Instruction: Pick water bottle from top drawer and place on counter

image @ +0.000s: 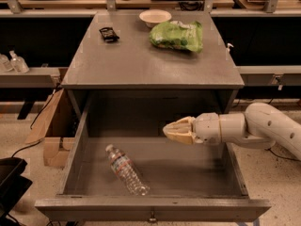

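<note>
The water bottle (pixel 126 169) lies on its side on the floor of the open top drawer (pixel 188 171), at the front left, with its white cap toward the back left. My gripper (pixel 173 130) hovers over the middle of the drawer, to the right of the bottle and above it, not touching it. Its tan fingers (pixel 181 125) point left, are close together and hold nothing. The grey counter (pixel 141 60) is above and behind the drawer.
On the counter stand a white bowl (pixel 155 17), a green bag (pixel 178 36) and a small black object (pixel 109 34). Pump-top sanitizer bottles (pixel 14 61) stand on the left bench. A cardboard box (pixel 49 131) sits on the floor left of the cabinet.
</note>
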### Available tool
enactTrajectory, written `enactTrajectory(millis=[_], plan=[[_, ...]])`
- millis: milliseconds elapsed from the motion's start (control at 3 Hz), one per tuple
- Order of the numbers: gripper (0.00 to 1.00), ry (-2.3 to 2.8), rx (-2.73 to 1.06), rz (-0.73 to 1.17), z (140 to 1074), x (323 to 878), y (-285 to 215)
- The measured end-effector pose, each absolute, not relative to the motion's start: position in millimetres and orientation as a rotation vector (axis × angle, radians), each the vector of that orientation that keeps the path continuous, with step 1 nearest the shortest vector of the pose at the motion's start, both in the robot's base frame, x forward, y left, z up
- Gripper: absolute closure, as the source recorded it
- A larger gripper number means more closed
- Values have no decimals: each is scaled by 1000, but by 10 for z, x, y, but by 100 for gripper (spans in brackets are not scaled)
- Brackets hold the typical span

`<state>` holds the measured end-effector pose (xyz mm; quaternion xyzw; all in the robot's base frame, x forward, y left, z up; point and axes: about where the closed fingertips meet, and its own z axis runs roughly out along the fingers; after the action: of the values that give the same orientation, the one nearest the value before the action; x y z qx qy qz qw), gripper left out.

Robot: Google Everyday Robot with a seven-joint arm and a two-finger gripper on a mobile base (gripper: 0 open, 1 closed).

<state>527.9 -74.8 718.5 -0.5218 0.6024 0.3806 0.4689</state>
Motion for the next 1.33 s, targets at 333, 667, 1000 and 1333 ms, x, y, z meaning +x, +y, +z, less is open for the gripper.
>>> enactTrajectory(millis=[333,667,1000,1333], plan=[[66,1475,-1282,937,7186,5276,-725],[43,1472,-1285,941,7186,5273,-701],[20,1551,-1318,920,7208,5300,-674],[0,1739,-1409,833,7236,5336,-584]])
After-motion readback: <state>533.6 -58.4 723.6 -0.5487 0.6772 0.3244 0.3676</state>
